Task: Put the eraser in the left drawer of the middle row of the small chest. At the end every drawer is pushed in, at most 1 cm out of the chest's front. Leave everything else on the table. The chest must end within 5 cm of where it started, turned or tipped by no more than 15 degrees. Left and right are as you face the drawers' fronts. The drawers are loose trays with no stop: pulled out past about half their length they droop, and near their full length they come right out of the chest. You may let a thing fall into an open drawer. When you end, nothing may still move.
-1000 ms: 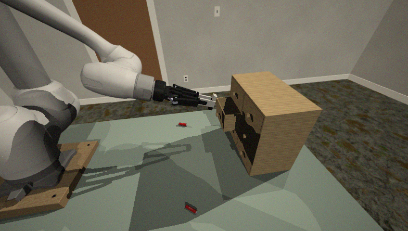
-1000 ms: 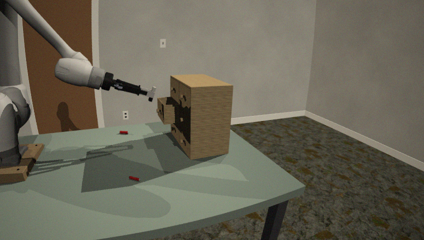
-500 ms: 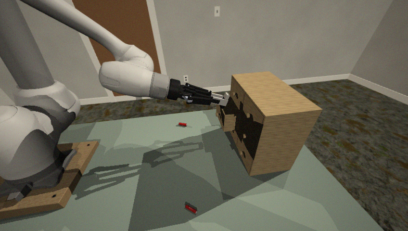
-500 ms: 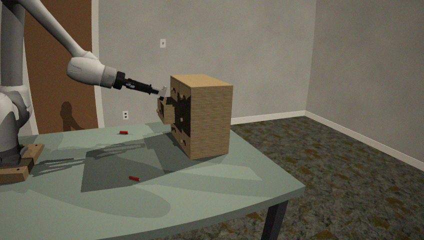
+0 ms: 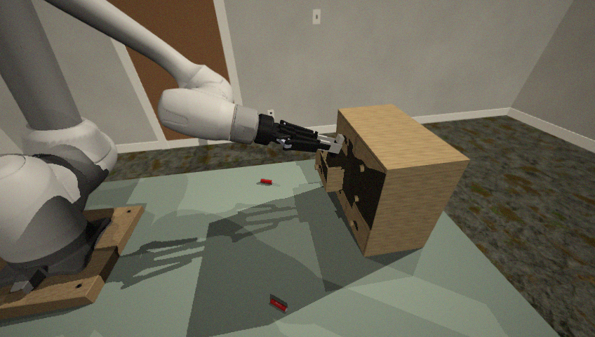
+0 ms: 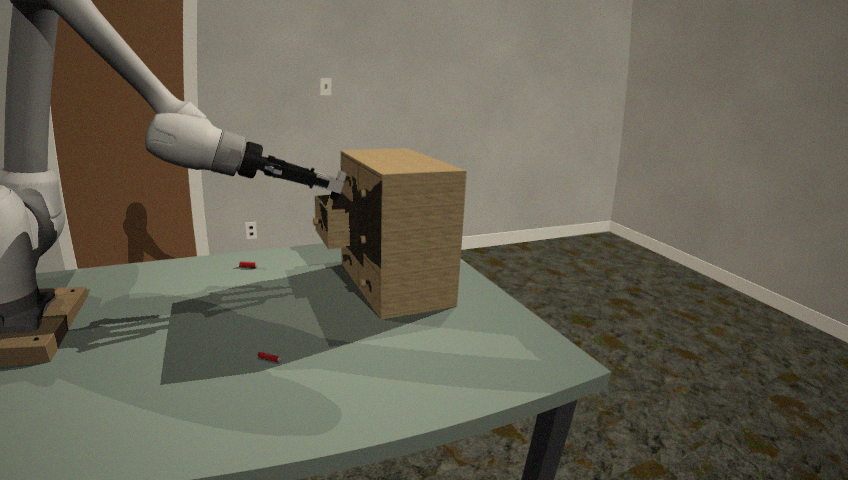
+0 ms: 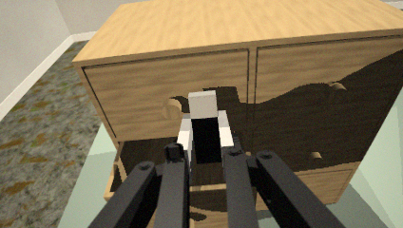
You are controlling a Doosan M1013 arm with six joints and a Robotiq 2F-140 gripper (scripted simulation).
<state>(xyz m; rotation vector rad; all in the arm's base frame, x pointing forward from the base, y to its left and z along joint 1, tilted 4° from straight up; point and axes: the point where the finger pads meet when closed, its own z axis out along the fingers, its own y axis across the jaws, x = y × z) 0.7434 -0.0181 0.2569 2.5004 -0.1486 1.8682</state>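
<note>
The black claw [image 5: 336, 143] is pinching a small white block eraser [image 7: 202, 104] over the pulled-out middle-left drawer [image 5: 326, 173] of the light wooden chest [image 5: 400, 137]. Two little red things are lying on the green desk [image 5: 234, 267].

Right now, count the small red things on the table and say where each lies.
2. One red piece lies toward the back, near the open drawer; the other red piece lies toward the front. Drawers may hide more.
</note>
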